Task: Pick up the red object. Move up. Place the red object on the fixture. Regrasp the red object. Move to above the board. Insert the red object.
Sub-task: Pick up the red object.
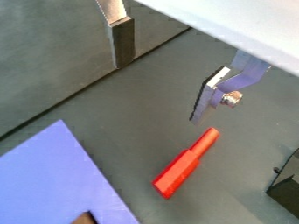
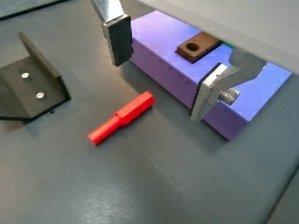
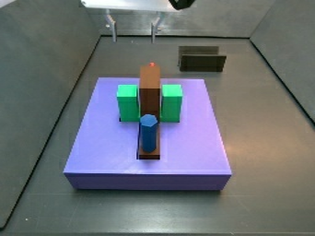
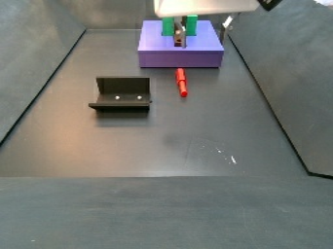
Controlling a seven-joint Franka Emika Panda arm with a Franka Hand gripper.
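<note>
I see the board [image 4: 181,53] at the far end of the floor, the fixture [image 4: 123,95] well apart to its left. The red object [image 4: 181,82] lies flat on the floor just beside the board's near edge. My hand [image 2: 162,72] hangs above it, released and empty. I judge the pick not yet begun: next I must descend and straddle the peg.

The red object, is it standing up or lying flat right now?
Lying flat: the red object rests lengthwise on the floor beside the board, under the open gripper.
</note>
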